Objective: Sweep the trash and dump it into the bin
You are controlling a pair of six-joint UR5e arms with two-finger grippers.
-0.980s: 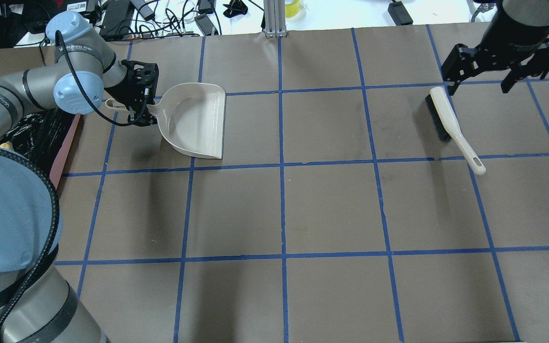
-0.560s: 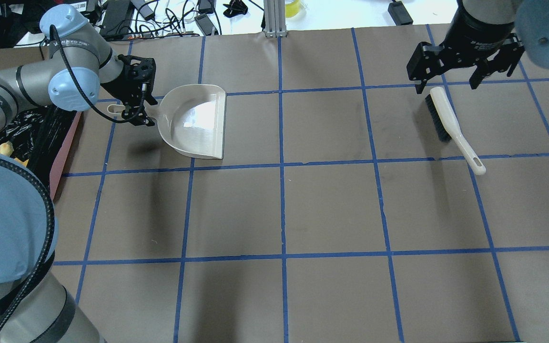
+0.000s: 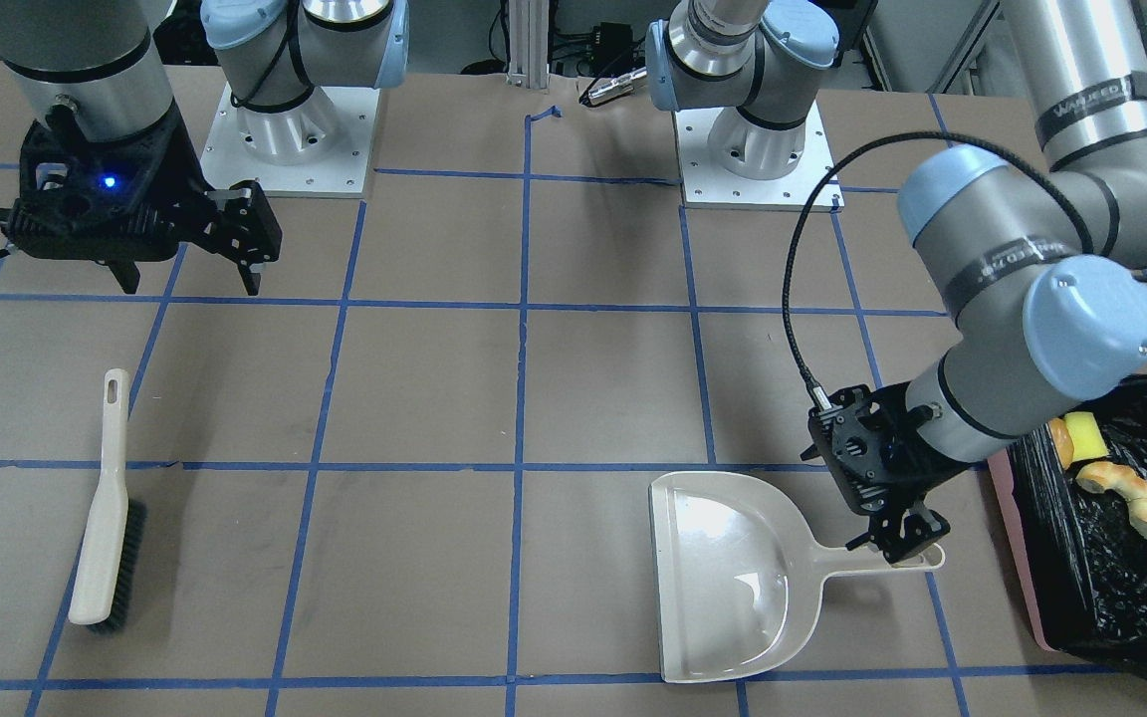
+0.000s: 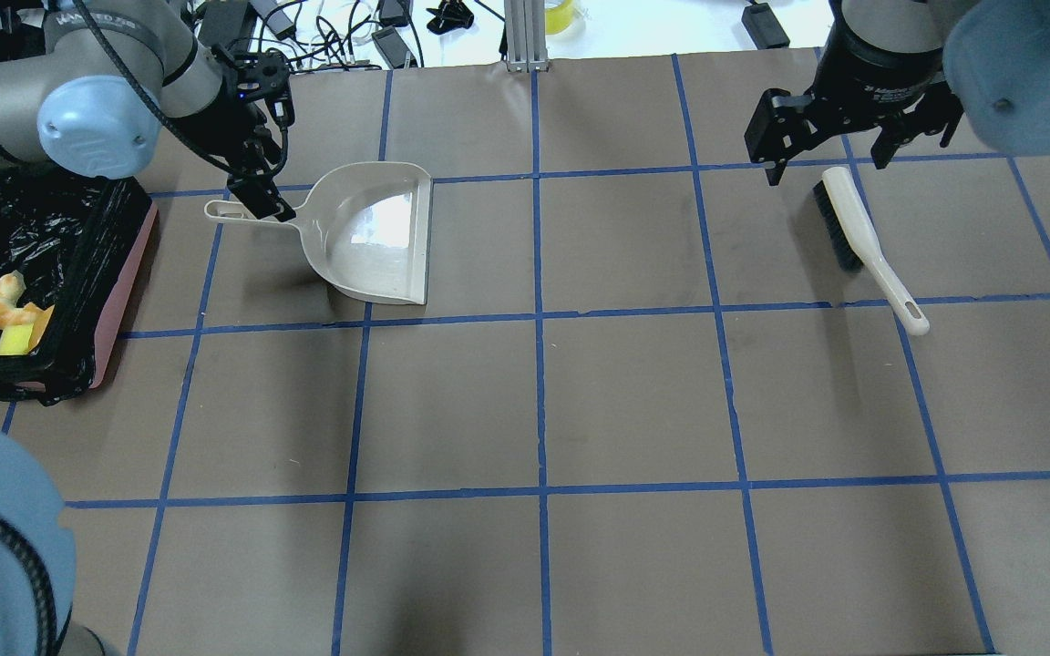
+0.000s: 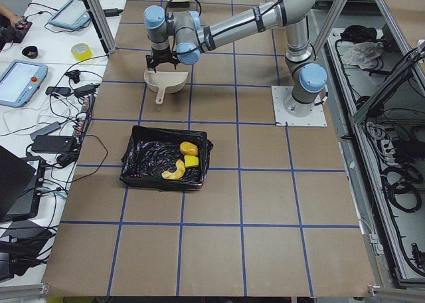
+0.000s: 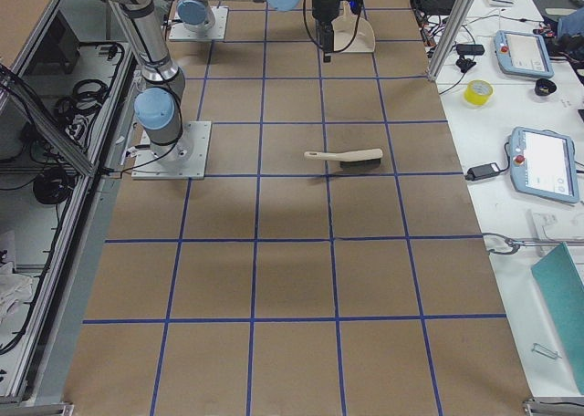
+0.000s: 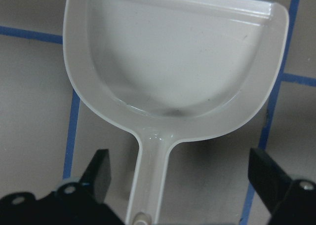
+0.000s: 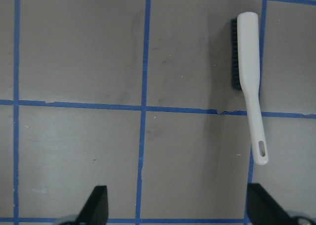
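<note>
The trash lies in the bin point(image 4: 128, 292), a pinkish box with a black bag: a croissant piece point(image 4: 7, 305), a yellow sponge point(image 4: 15, 339) and a golden lump point(image 3: 1059, 433). The bin also shows in the front view point(image 3: 1017, 538). The cream dustpan point(image 4: 370, 237) lies empty on the table. My left gripper point(image 4: 261, 196) is open, with its fingers well above the dustpan's handle point(image 7: 153, 170) and clear of it. My right gripper point(image 4: 824, 162) is open and empty, high above the table, to the left of the brush point(image 4: 862, 237).
The brush point(image 3: 106, 508) lies flat at the far right of the table, its handle pointing toward the robot. Cables and devices lie beyond the table's far edge point(image 4: 306, 36). Both arm bases point(image 3: 753, 149) stand at the robot's side.
My left arm has drawn back toward the far edge, uncovering the bin; the dustpan stays put. My right gripper has moved left.
</note>
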